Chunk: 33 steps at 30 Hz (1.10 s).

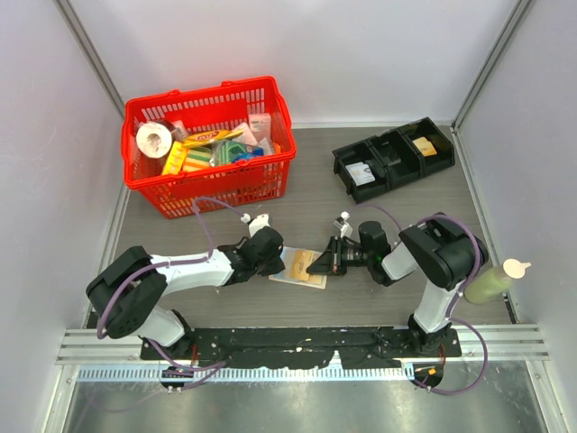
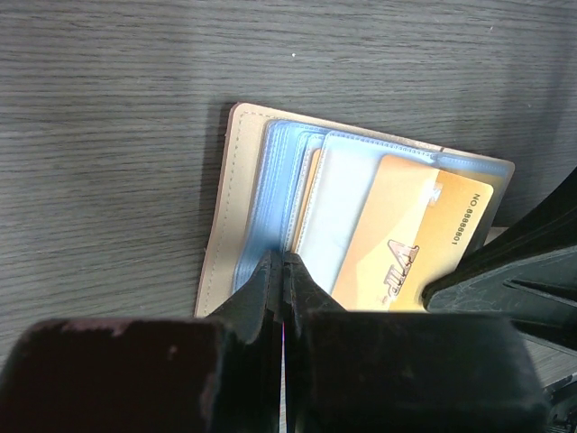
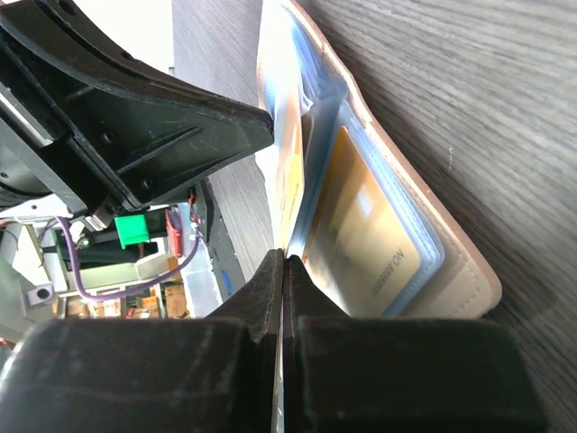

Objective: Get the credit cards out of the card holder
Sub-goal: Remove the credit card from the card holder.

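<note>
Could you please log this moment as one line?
card holder open; cards inside; left pincer shut at sleeves; right pincer shut

card holder (image 1: 300, 270) flanked closely by left gripper (image 1: 281, 262) and right gripper (image 1: 315, 263), open table (image 1: 306, 203) behind, red basket (image 1: 216, 186), black tray (image 1: 393, 155) beyond

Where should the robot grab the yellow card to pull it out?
Probably the yellow card's numbered short end, the part lying inside the clear, blue-edged sleeve. Come in flat from the right arm's side, one finger above, one below, since the card is thin and lies flat in the card holder.
</note>
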Available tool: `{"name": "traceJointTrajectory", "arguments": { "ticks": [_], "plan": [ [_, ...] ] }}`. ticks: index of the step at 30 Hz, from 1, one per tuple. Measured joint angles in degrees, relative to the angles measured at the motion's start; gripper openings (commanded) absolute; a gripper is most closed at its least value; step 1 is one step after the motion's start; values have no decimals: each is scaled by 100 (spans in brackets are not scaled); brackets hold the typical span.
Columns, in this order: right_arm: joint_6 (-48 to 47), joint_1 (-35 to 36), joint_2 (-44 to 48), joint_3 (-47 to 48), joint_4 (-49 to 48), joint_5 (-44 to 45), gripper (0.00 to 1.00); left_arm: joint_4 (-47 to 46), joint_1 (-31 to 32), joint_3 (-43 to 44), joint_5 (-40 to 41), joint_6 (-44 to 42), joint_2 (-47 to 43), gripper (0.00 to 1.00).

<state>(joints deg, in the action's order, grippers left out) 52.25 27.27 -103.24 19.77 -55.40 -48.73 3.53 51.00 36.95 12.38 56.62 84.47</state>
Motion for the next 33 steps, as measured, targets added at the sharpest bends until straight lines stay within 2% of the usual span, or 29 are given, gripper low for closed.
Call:
{"name": "traceJointTrajectory", "arguments": {
  "ticks": [5,9,13,18,19,25,31,33],
  "plan": [
    [-420,-7,319,96,789,101,27,-2,0,0,-2,0,0,0],
    [-619,-7,348,229,1176,157,31,-7,-2,0,-22,-2,0,0],
    [-684,-7,345,358,1307,195,28,-9,-2,0,-37,-4,0,0],
    [-730,-4,343,415,1401,302,3,-9,-2,0,-39,-2,-2,0],
    [-723,-7,343,415,1421,306,1,-11,-2,-4,-39,-2,-2,0],
    [-848,-107,525,400,1727,315,1,-101,-2,-96,-39,0,-66,0],
    [-1480,-352,1497,400,3029,599,1,-76,0,-192,-44,-9,-201,0],
    [-1696,-387,1821,424,3501,730,1,17,0,-208,-44,-28,-269,4]
  ]
}}
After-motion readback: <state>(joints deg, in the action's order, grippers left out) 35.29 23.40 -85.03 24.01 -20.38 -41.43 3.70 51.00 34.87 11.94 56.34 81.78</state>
